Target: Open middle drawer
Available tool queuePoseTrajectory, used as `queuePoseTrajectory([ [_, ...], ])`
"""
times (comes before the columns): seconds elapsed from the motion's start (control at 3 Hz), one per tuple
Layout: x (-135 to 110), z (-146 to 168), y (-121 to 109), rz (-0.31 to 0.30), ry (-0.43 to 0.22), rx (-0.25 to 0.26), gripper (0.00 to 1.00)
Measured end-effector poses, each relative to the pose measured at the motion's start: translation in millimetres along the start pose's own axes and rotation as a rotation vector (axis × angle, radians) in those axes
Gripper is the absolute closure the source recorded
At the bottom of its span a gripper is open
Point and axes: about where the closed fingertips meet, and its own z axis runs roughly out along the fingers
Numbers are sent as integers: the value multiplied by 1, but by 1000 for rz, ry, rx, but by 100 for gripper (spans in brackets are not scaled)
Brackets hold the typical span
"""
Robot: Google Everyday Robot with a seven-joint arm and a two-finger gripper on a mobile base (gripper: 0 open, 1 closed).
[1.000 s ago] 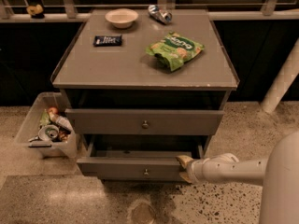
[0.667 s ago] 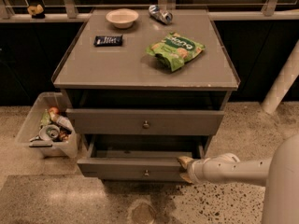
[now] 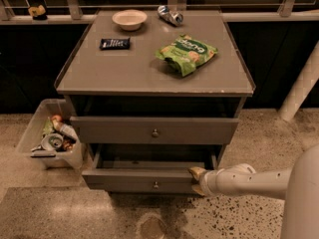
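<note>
PROGRESS | grey flat-fronted wooden middle drawer (image 3: 129,180), left of tool: partly out, interior exposed | tool (image 3: 197,179): at front's right end, opening cannot be determined | REMAINING: probably little, perhaps further pull

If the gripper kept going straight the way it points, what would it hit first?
The gripper sits at the right end of the pulled-out middle drawer, pointing left. Straight on, it would meet that drawer's front panel first; it looks to be against it now, though depth is unclear.
</note>
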Motion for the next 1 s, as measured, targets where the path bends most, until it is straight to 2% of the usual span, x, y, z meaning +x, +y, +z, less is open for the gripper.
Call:
queuePoseTrajectory([
  [0.33,-7,1,10,-17,-18,-4,100],
  [0.67,-8,-3,8,-17,-18,-4,100],
  [1.0,-13,-3,16,-30,-32,-5,100],
])
